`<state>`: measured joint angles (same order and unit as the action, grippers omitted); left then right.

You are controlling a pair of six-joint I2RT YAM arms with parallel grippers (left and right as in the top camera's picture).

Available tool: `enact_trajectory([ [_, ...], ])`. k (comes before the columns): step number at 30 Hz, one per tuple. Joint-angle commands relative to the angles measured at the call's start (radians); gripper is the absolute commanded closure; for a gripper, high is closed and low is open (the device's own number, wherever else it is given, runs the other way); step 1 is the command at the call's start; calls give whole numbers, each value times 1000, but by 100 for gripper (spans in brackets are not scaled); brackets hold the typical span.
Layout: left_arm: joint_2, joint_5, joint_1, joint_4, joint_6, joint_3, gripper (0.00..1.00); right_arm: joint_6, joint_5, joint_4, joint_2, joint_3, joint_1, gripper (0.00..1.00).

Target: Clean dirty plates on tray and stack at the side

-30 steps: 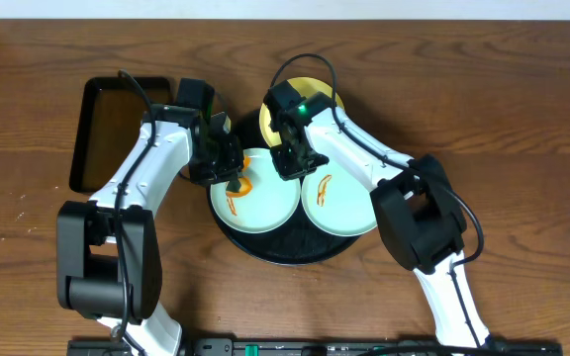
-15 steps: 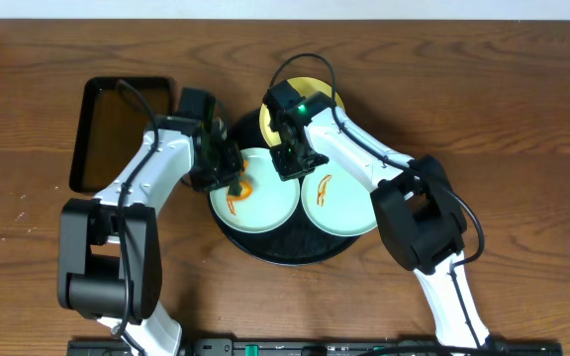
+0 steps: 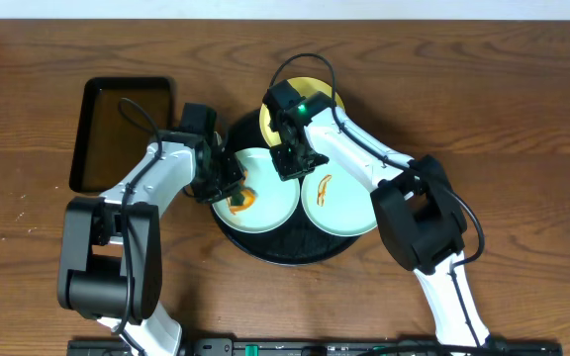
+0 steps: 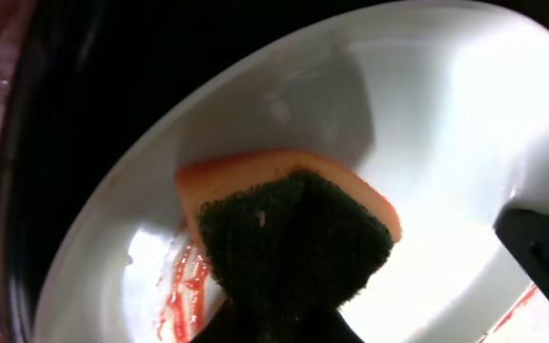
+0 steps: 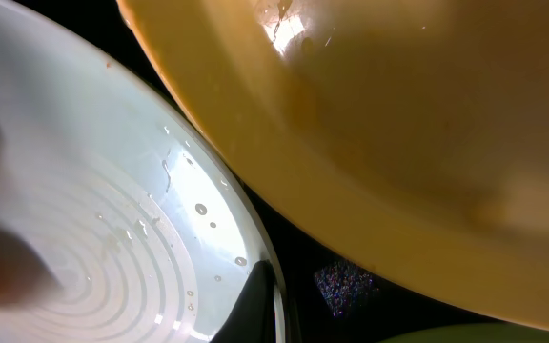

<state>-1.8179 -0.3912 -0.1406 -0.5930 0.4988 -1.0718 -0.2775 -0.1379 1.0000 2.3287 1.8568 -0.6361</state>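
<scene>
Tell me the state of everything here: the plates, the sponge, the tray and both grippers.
left gripper, shut on the sponge.
sponge, resting on the left mint plate.
left mint plate, on the tray, red-orange smears.
right gripper, shut, apparently pinching the left mint plate's rim.
right mint plate, on the tray, orange smear.
yellow plate, on the tray, partly hidden by the right arm.
round tray, holds all three plates.

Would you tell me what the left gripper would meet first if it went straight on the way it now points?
Most likely the pale mint plate. The left gripper points down into it, and the sponge it holds lies against the smeared inside. How hard it presses is difficult to judge.
</scene>
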Motion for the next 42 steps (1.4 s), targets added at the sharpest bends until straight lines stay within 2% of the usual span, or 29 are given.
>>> enact_trajectory([
  [1,-1,-15,-26,5,11,3,88,-14,44,-13,38,-10,-6,98],
  [3,-1,-15,-40,10,11,3,83,-14,44,-13,38,-10,-6,98],
  [5,-1,-15,-53,17,0,3,58,-14,44,-13,38,-10,-6,98],
  [6,-1,-15,-59,20,-10,3,52,-14,44,-13,38,-10,-6,97],
  [11,-1,-11,-64,23,-59,3,51,-14,44,-13,38,-10,-6,97],
  [13,0,-11,-61,19,-60,1,52,-14,44,-13,38,-10,-6,97],
  [18,4,-12,-62,-27,-92,-25,73,-14,44,-13,38,-10,-6,96],
  [26,6,-11,-62,-54,-114,-32,75,-14,45,-14,38,-10,-7,94],
  [29,6,-8,-62,-53,-122,-32,92,-14,45,-13,38,-10,-6,94],
  [42,21,-8,-113,-10,-120,-32,93,-14,44,-21,38,-10,-6,91],
])
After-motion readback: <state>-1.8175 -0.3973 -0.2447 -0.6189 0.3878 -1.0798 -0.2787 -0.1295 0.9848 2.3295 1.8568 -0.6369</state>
